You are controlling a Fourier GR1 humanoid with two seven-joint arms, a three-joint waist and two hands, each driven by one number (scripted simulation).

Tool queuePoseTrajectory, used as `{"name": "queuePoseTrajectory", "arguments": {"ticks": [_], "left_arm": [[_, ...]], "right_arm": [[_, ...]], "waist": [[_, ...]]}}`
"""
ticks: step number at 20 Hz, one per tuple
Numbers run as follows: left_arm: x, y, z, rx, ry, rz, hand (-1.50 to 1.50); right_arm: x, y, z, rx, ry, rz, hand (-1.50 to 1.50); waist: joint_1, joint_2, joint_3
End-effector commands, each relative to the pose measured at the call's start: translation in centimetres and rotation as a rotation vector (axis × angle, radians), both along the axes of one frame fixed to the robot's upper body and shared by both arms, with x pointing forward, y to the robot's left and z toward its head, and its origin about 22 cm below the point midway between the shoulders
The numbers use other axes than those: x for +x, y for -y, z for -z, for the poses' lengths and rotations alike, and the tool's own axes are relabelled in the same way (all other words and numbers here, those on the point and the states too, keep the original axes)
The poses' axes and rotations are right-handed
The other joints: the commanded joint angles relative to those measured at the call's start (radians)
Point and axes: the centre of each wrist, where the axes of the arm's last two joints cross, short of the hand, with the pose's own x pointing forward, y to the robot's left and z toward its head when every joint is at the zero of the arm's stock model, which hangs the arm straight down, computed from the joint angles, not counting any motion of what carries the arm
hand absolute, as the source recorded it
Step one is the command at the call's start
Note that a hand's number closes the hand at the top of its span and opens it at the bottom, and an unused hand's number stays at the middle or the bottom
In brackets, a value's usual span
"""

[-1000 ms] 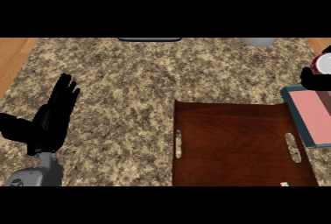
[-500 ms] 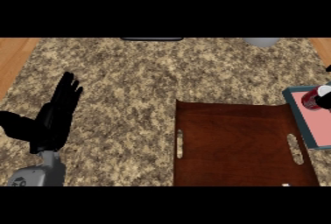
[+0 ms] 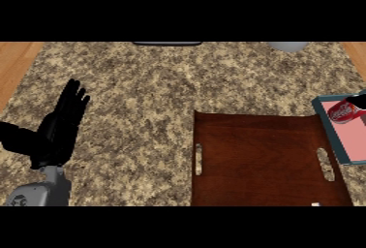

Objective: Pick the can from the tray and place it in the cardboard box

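Can: the red can [image 3: 343, 112] is lying inside the pink-floored box [image 3: 339, 145] at the right edge, near its upper corner.
Right hand: only a dark tip [image 3: 358, 101] is showing above the can; fingers' state cannot be told.
Tray: the brown tray [image 3: 265, 164] is sitting beside the box on the speckled surface [image 3: 157, 87].
Left hand: the left hand [image 3: 61, 128] is resting at the left, fingers straight and upward.
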Motion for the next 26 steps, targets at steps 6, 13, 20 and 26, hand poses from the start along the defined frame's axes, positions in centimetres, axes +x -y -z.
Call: {"name": "queuePoseTrajectory", "arguments": {"ticks": [6,13,20,26], "left_arm": [[-1.1,-0.3,-0.3,-0.011,0.006,-0.024,0.0],[-1.0,-1.1,-0.9,-0.002,-0.005,-0.035,0.0],[0.4,0.3,-0.7,0.002,0.003,-0.002,0.0],[-1.4,-1.8,-0.7,0.02,-0.01,-0.011,0.0]], "right_arm": [[-0.6,1.6,-1.2,0.35,0.403,-0.044,-1.5],[-3.1,4.9,-3.0,0.695,0.628,-0.076,-1.5],[-7.6,9.4,-3.5,0.722,0.713,-0.021,-1.5],[-12.6,12.6,-0.9,0.701,0.769,-0.038,-1.5]], "waist": [[-0.01,-0.007,0.0],[-0.026,-0.01,-0.001],[-0.019,-0.005,-0.002],[-0.016,-0.005,-0.002]]}}
